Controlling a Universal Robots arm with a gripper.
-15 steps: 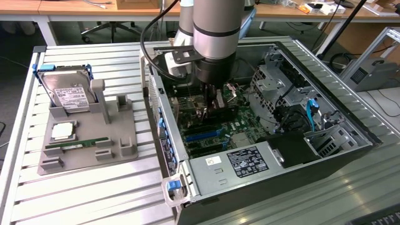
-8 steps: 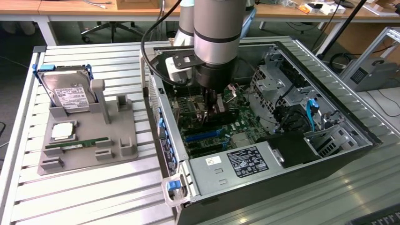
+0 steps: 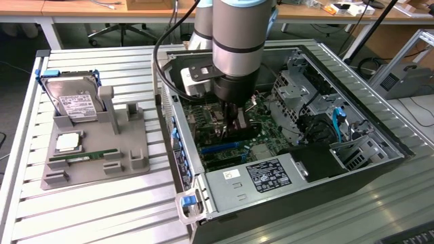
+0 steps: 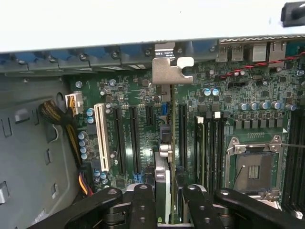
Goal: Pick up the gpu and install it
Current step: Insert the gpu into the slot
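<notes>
Inside, then: open case (image 3: 379, 137) lying on its side on the slatted table (image 3: 101, 213), motherboard (image 4: 138, 95) facing up, arm (image 3: 237, 46) reaching down into the middle of it. Power supply (image 3: 265, 175) at the case's near end, drive cage (image 3: 298, 86) and blue cables along its right-hand wall. Beside the case, on the exterior view's left, a grey fixture (image 3: 129, 152) carrying a hard drive (image 3: 74, 104), a CPU (image 3: 68, 143) and a memory stick (image 3: 85, 156).

Gripper (image 4: 169, 200) clamped on the gpu (image 4: 163, 186), card held on edge between the two fingers (image 4: 143, 205), silvery bracket (image 4: 171, 71) at the case's rear wall, board edge running just over the long black slots (image 4: 131, 138) of the motherboard. Seated or only hovering above a slot: cannot tell.

Handling, as a judgement: light, stiff, thin, yet fragile. Bare components and solder on both faces, a gold edge that dislikes side load, so best taken by the board's top edge near its middle, as now, squarely and without twist. Bending likely if pushed off line.

Room: tight. White slot (image 4: 101, 138) and capacitors to one side of the card, memory slots (image 4: 214, 143) and CPU socket (image 4: 252, 164) to the other, rear wall close at the bracket end. Free movement mostly straight up and down; little sideways play.
</notes>
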